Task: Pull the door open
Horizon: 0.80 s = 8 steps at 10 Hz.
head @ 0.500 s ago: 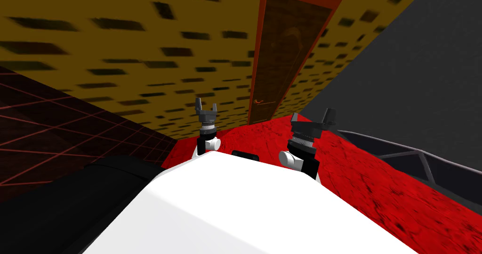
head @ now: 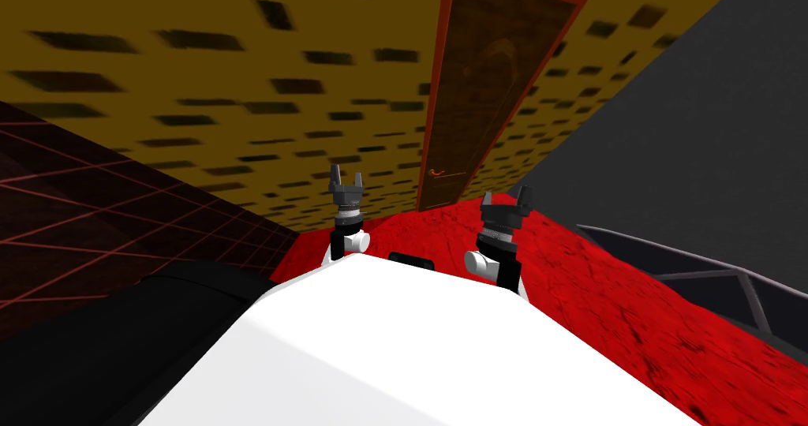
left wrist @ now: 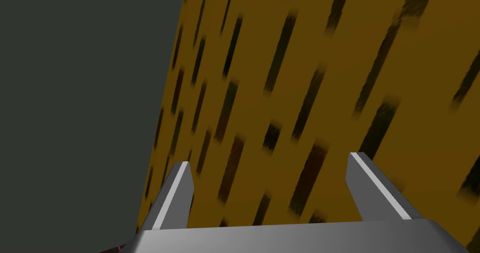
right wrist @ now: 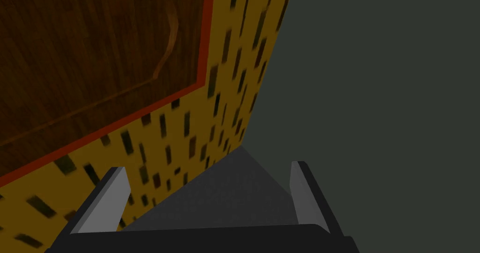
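Head view puts the door at upper middle, leaning right: a dark brown wood panel with red trim, shut, a small handle low on its left edge. Below it, left gripper and right gripper both have fingers spread

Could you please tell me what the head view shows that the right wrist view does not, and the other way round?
Head view alone: the door's handle, the red floor, the left gripper and a dark gridded wall. Right wrist view alone: a close look between the right gripper's open fingers, which hold nothing and face the wall corner beside the door. Both: the brown door, its red frame, the yellow wall and the grey wall.
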{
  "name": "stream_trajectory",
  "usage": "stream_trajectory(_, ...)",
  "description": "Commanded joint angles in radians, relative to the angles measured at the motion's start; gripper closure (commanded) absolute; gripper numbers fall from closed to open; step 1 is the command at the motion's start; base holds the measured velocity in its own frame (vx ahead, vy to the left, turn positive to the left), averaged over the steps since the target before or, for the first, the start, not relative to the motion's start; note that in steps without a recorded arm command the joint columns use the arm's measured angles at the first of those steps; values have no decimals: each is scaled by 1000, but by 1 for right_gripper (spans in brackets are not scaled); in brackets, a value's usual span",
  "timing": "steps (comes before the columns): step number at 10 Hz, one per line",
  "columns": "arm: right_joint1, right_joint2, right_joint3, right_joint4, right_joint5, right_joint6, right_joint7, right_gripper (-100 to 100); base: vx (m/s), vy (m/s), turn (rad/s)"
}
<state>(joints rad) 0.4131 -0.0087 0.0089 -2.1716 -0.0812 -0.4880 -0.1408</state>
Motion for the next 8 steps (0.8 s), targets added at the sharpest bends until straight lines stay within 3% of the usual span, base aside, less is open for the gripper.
stream_trajectory(1,-20,-9,-6,40,1,-5,-1,-100,72,-25,61)
stream_trajectory(4,-54,-24,-11,114,7,-16,0,-100,83,-31,66)
stream_trajectory(5,-54,-24,-11,116,7,-16,0,-100,59,-24,25)
stream_trajectory(8,-93,-39,-17,203,13,-28,1,-100,61,-26,75)
